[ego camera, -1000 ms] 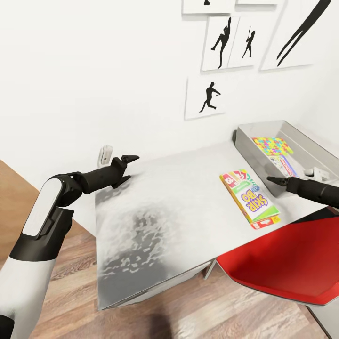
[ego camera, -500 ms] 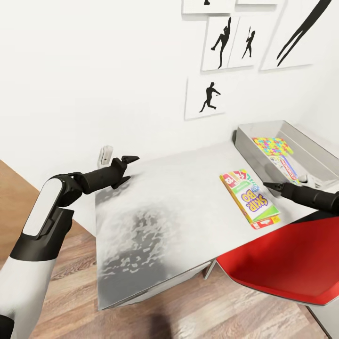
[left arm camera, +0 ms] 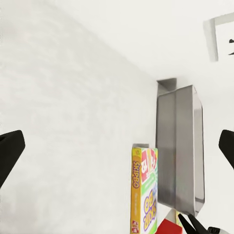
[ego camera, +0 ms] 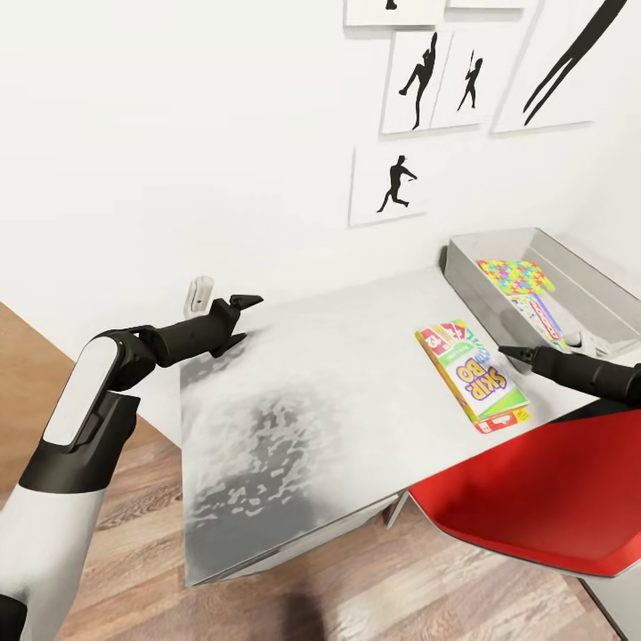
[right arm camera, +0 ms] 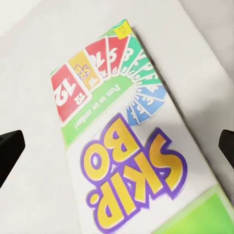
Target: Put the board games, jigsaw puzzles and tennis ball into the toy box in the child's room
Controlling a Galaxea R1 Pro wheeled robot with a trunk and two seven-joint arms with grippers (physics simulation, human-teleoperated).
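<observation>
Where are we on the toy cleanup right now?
Done: a jigsaw puzzle and what looks like another game box lie in the toy box. In hand: nothing gripped; the open right gripper hovers by the SKIP-BO game on the table. Left: boxing SKIP-BO; the other toys can't be confirmed. The left gripper is idle.

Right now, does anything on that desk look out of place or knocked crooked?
The SKIP-BO game lies flat on the table, askew to its edges, outside the toy box, where a jigsaw puzzle already lies. Nothing looks spilled or damaged.
</observation>
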